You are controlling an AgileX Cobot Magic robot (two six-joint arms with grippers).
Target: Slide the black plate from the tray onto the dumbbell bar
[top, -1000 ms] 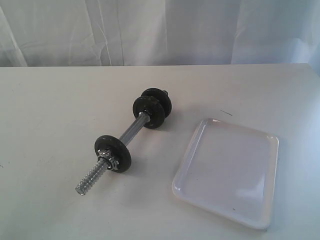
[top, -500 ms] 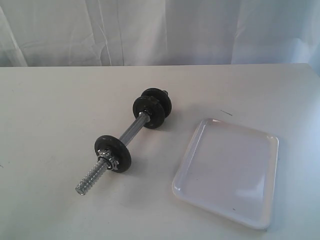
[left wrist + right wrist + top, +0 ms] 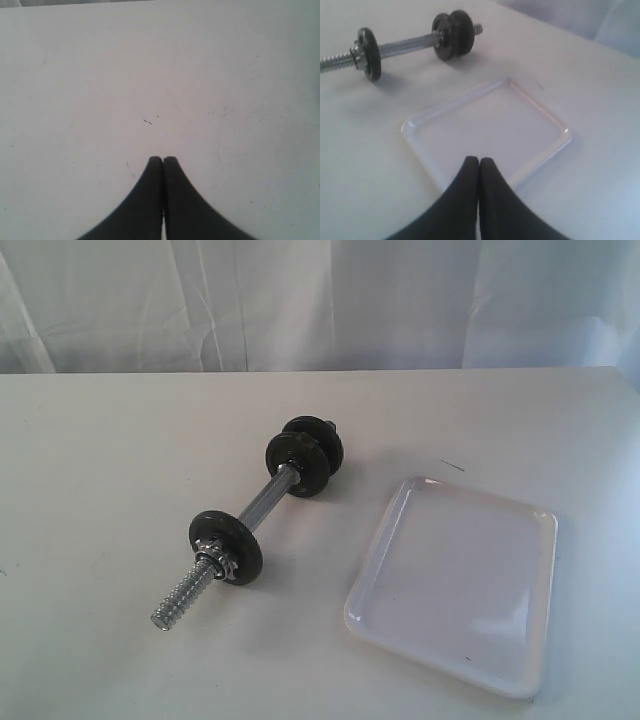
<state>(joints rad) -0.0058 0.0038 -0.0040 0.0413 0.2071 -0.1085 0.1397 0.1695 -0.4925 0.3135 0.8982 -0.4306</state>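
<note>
The dumbbell bar lies slantwise on the white table, chrome with a threaded near end. One black plate sits near that end behind a nut, and two black plates sit at the far end. The white tray to its right holds nothing. In the right wrist view the tray lies just past my shut right gripper, with the bar beyond. My left gripper is shut over bare table. Neither gripper shows in the exterior view.
A white curtain hangs behind the table's far edge. The table's right edge runs well away from the tray. A small dark mark lies on the table behind the tray.
</note>
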